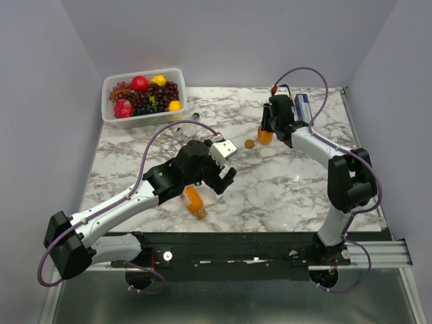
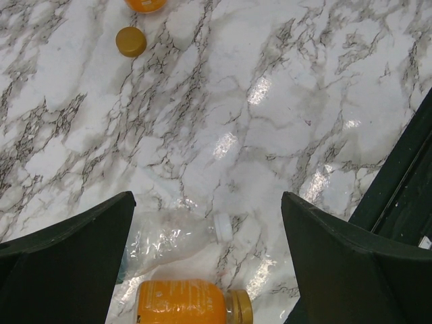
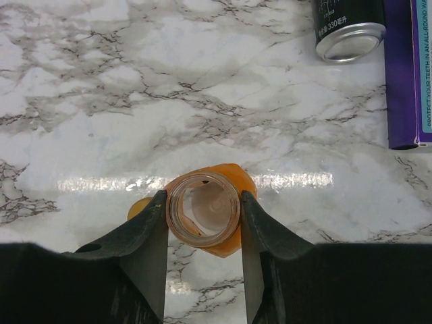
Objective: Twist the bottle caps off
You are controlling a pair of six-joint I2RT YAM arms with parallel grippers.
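Observation:
My right gripper [image 1: 265, 129] [image 3: 203, 197] is shut on the open neck of an upright orange juice bottle [image 1: 265, 137] [image 3: 229, 177], which has no cap on. A loose orange cap [image 1: 250, 143] [image 2: 130, 41] lies on the marble beside it. My left gripper [image 1: 229, 164] [image 2: 207, 202] is open and empty, hovering above two lying bottles. One is a clear bottle [image 2: 169, 235] with a white end [image 2: 223, 227]. The other is an orange juice bottle [image 1: 194, 201] [image 2: 182, 302] with its orange cap [image 2: 241, 307] on. Another clear bottle with a dark cap [image 1: 196, 116] lies near the basket.
A white basket [image 1: 108, 115] of fruit stands at the back left. A black drink can [image 3: 349, 27] and a blue box [image 1: 302, 106] [image 3: 408, 67] lie at the back right, just behind my right gripper. The table's black front rail [image 2: 405, 182] runs along the near edge.

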